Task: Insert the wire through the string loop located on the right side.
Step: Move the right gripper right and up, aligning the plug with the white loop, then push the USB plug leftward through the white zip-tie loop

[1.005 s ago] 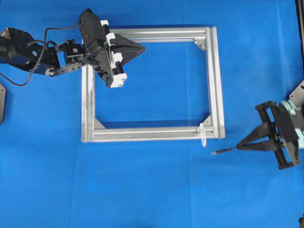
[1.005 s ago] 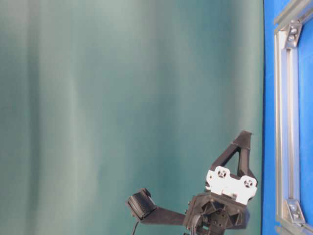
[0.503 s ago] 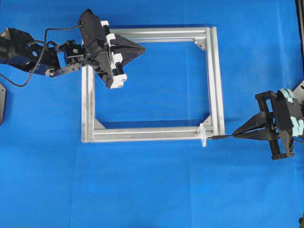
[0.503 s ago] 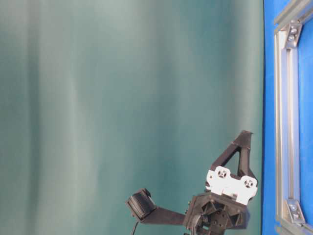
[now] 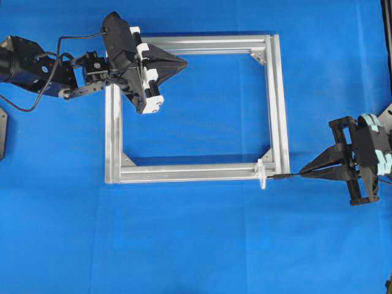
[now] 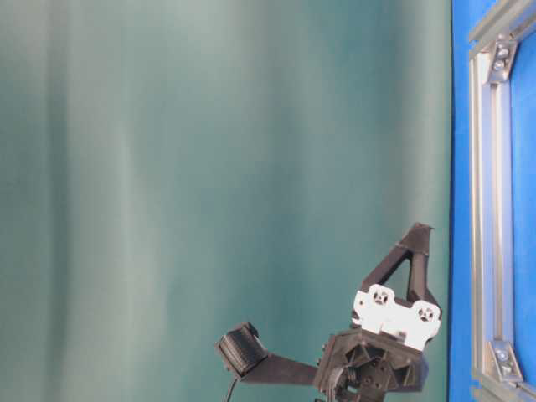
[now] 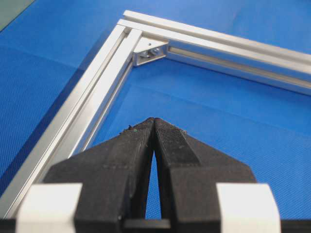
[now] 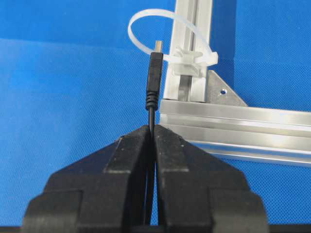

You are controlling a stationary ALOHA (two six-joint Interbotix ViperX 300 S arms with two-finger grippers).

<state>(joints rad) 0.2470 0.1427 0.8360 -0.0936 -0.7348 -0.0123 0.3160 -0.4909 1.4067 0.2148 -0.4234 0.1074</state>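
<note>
Thin black wire [image 8: 151, 116] with cylindrical metal-tipped plug, held level, its tip at the opening of the white translucent string loop [image 8: 165, 36] tied upright around the frame's lower-right bar.

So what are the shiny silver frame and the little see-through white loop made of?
The silver rectangular frame looks like brushed aluminium: pale grey, grooved bars with soft shine. The thin whitish translucent loop looks like flexible plastic, maybe a cable tie rather than string; light passes through it and it holds a smooth curve by itself.
</note>
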